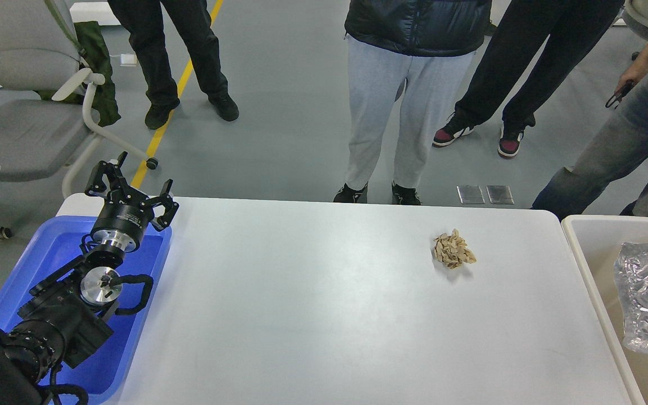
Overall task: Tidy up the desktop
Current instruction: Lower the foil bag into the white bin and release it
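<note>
Desk (324, 315) | crumpled paper wad (453, 250) at 2 o'clock, apart | bin (583, 247) at 3 o'clock, likely its destination | left gripper (130, 188) at 10 o'clock over blue tray (48, 247), jaws spread, empty | right gripper's tip just visible at right edge.

Our left arm (59, 315) is black with silver metal joint discs, looped black cables, and a black two-fingered hand (130, 188).

No readable text, labels, brands or nos. anywhere. Left gripper (131, 187) has a small pale marking on its black wrist collar, too small/blurred to read. Desktop (324, 304), blue tray (54, 247), bin (588, 247) and paper wad (453, 250): all unmarked. Yellow floor line (175, 95) is plain, no lettering.
</note>
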Available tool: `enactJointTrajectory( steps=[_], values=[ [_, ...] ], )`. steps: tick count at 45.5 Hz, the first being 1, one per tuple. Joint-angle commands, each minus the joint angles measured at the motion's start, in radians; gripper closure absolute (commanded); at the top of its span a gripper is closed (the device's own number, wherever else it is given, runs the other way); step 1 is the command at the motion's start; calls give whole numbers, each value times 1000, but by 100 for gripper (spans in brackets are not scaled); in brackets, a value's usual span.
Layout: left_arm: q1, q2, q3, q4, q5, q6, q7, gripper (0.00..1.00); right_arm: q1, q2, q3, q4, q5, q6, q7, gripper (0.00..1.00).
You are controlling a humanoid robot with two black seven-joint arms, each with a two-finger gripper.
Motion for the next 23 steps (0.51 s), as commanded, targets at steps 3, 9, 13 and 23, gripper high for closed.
enactJointTrajectory(
  steps=[3, 9, 13, 23],
  values=[
    [0, 0, -1, -1, 0, 0, 0, 0, -5, 13, 0, -17, 2, -7, -13, 15],
    [0, 0, -1, -1, 0, 0, 0, 0, -3, 13, 3, -17, 2, -7, -13, 0],
    [0, 0, -1, -1, 0, 0, 0, 0, 0, 12, 11, -15, 5, -7, -11, 0],
    [0, 0, -1, -1, 0, 0, 0, 0, 24, 10, 107, 6, 306, 19, -5, 0]
  ],
)
